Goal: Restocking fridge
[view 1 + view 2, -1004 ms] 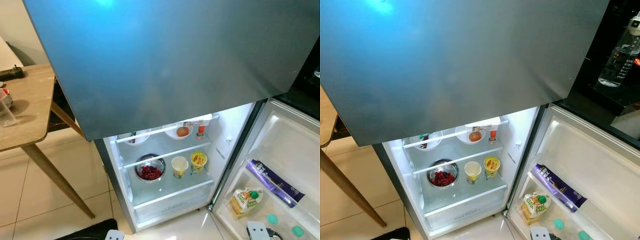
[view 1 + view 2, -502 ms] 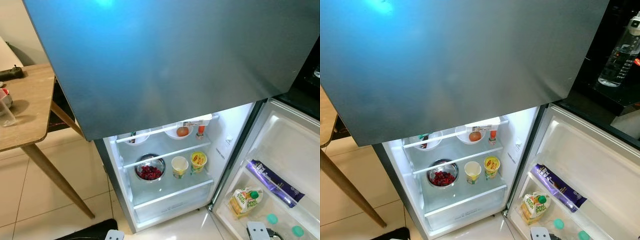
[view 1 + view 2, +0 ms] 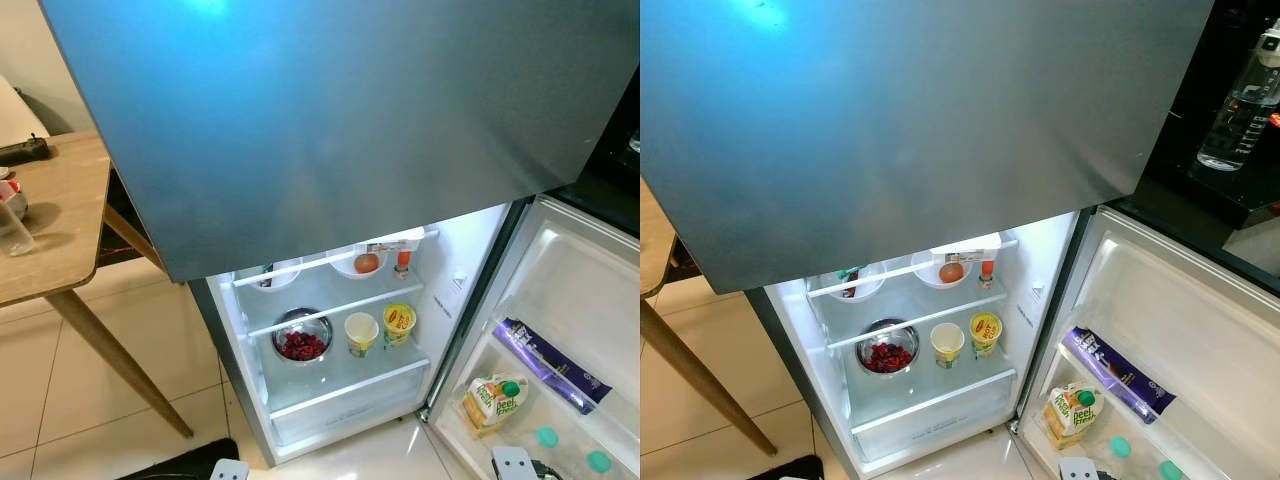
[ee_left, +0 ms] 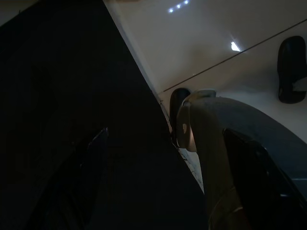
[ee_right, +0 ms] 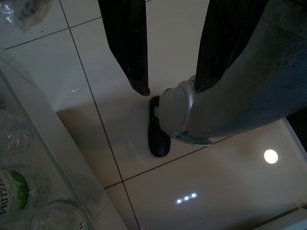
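Freezer door [image 3: 330, 120] overhanging lit shelves [image 3: 335, 305]

"PRITZ" on a bottle label [image 5: 12, 203], "peel fresh" on a juice carton [image 3: 1071, 411]

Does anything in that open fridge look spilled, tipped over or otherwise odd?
Nothing looks spilled. The green-and-white juice carton in the door shelf stands upright; the steel bowl of red berries and yellow cups sit level.

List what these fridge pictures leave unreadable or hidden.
- Upper shelf: the grey freezer door covers its back in both eye views; the left bowl shows only partly.
- Purple packet in the door rack: print too small to read.
- Left wrist view: very dark, so the left gripper's state is unclear.
- Door rack caps: bottles cut by the picture edge.
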{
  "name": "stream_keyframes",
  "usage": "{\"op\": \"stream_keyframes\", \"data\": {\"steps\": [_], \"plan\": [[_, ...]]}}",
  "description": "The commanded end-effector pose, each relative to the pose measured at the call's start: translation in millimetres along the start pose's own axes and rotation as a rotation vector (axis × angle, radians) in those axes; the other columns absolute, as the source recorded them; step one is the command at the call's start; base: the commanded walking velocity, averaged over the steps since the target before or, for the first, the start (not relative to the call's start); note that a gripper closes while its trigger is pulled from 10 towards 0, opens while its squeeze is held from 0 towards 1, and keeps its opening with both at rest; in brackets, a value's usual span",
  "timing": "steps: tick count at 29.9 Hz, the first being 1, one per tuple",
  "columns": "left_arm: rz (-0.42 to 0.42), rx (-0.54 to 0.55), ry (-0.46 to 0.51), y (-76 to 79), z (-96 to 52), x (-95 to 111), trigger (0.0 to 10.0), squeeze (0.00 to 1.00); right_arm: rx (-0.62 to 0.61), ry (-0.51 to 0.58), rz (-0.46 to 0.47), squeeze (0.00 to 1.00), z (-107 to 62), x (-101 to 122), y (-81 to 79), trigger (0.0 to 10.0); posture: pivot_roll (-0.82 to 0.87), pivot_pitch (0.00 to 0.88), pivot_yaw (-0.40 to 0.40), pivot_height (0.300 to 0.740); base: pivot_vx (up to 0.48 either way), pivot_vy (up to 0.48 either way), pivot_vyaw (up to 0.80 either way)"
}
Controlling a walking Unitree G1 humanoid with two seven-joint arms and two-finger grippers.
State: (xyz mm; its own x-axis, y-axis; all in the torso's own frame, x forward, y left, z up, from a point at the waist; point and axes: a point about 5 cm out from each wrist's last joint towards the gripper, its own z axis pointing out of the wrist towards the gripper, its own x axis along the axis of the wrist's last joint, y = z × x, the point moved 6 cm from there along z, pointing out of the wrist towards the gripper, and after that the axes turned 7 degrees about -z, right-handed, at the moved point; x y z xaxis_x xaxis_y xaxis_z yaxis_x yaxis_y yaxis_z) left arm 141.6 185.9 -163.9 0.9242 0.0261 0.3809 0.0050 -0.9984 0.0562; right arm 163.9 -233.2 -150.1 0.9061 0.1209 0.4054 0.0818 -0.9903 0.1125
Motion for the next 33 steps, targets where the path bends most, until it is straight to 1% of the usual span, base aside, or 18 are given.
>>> {"op": "stream_keyframes", "data": {"steps": [1,7,19,33], "plan": [[0.015,0.005,-0.017,-3.3,-0.8,-4.1,10.0,0.00,0.001,-0.009,0.008,0.00,0.0,-3.5,-2.0,10.0,-0.07,0.000,-0.011,0.740,0.000,0.000,0.00],[0.014,0.002,-0.025,-2.4,-0.9,-7.3,10.0,0.00,-0.002,-0.008,0.006,0.00,-0.1,-2.8,-0.6,10.0,-0.07,0.000,-0.013,0.740,0.000,0.000,0.00],[0.013,0.003,-0.026,-0.9,-0.8,-8.3,10.0,0.00,0.005,-0.011,0.005,0.00,0.1,-3.8,-3.1,10.0,-0.07,0.000,-0.016,0.740,0.000,0.000,0.00],[0.017,0.008,-0.034,-4.5,-1.7,-11.5,10.0,0.00,0.007,-0.011,-0.002,0.00,0.2,-3.5,-3.8,10.0,-0.06,0.000,-0.018,0.740,0.000,0.000,0.00]]}}
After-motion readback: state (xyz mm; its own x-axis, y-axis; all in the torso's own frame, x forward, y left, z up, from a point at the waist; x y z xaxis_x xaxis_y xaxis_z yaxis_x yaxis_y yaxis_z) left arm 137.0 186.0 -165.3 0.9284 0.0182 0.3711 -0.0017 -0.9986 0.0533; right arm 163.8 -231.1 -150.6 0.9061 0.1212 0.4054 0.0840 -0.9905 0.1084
